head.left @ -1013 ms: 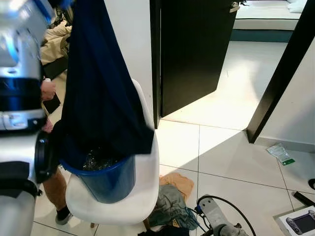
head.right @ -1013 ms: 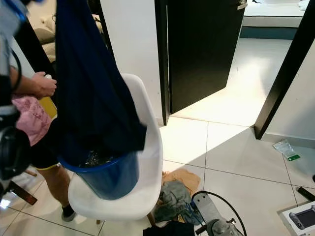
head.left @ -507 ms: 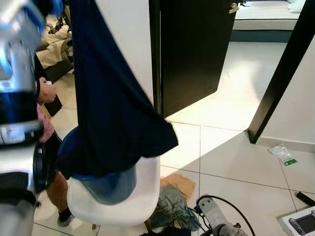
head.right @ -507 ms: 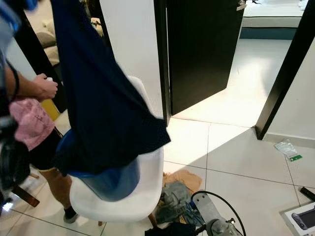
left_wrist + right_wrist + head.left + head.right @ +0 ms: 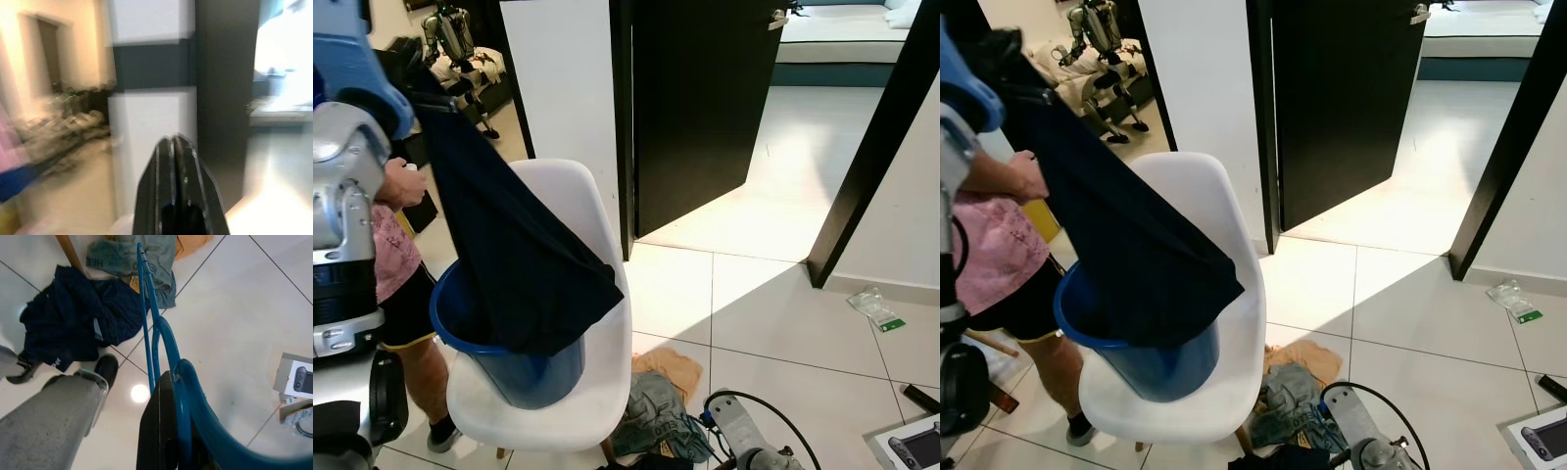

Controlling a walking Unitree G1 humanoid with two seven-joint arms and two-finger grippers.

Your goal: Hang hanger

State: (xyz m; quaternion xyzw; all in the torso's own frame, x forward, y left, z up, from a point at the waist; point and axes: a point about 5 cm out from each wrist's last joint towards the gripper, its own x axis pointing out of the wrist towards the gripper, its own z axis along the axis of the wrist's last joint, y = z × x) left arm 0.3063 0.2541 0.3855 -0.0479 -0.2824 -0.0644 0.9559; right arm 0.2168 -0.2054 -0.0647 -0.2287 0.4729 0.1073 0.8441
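A dark navy garment (image 5: 514, 264) hangs from my raised left arm (image 5: 347, 147) at the far left, and its lower end hangs over the rim of a blue bucket (image 5: 524, 367) on a white chair (image 5: 573, 206). In the blurred left wrist view my left gripper (image 5: 173, 139) has its fingers pressed together and faces a white wall. My right gripper (image 5: 166, 382) hangs low over the floor, shut on a blue hanger (image 5: 146, 308) whose thin end points at clothes below. The right arm (image 5: 744, 446) sits at the bottom edge of the left eye view.
A person in a pink shirt (image 5: 393, 259) stands at the left beside the chair, one hand (image 5: 406, 183) near the garment. Clothes (image 5: 656, 406) lie on the tiles by the chair leg. A dark door (image 5: 700, 98) stands ajar ahead. A box (image 5: 911, 443) lies at bottom right.
The garment's lower end swung out to the right, then back left over the bucket's rim. Its top shifted left with my left arm, which uncovered the chair back.
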